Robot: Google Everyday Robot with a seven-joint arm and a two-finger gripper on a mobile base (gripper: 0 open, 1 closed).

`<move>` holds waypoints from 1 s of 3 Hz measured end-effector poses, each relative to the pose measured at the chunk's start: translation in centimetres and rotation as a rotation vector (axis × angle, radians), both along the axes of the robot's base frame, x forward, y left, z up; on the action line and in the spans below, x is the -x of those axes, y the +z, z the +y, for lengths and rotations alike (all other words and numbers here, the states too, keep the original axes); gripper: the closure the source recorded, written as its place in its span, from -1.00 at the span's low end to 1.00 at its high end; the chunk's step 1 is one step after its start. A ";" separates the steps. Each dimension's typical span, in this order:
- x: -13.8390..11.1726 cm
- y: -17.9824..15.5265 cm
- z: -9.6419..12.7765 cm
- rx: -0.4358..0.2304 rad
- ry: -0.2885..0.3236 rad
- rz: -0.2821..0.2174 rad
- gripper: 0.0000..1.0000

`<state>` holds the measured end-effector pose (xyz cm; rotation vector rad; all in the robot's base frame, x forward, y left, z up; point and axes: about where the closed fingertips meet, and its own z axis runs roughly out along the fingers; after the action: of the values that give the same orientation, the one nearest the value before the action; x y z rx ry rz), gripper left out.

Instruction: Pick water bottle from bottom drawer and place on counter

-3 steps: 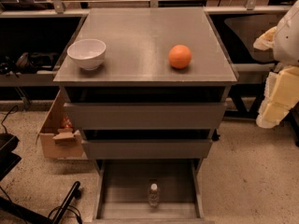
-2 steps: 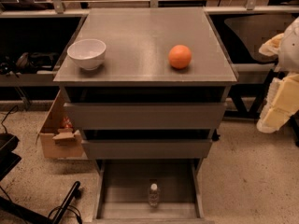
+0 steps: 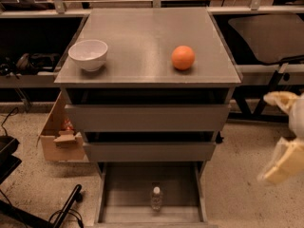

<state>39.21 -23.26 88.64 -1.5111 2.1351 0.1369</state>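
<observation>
Count: one counter (image 3: pixel 142 37), upper centre, bearing one white bowl (image 3: pixel 88 54) and one orange (image 3: pixel 183 57). Three grey drawers (image 3: pixel 147 118). The bottom drawer (image 3: pixel 128 189), lower centre, holds one water bottle (image 3: pixel 156 198). One cardboard box (image 3: pixel 57 141), lower left. One gripper (image 3: pixel 273 137), right edge, two fingers (image 3: pixel 285 160) apart.

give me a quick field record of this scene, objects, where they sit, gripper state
water bottle: upright in the open bottom drawer, near its front
counter: white bowl at left, orange at right
gripper: in the air right of the cabinet, fingers apart, holding nothing
cardboard box: on the floor left of the cabinet
</observation>
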 end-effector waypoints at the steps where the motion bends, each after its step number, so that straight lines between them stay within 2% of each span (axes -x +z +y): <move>1: 1.5 -9.8 0.7 -0.206 -0.015 0.021 -1.00; 2: -0.5 -14.3 2.4 -0.442 -0.060 -0.096 -1.00; 3: -2.6 -15.4 1.3 -0.606 -0.071 -0.240 -1.00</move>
<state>41.79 -21.95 73.25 -1.0362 1.7359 0.5009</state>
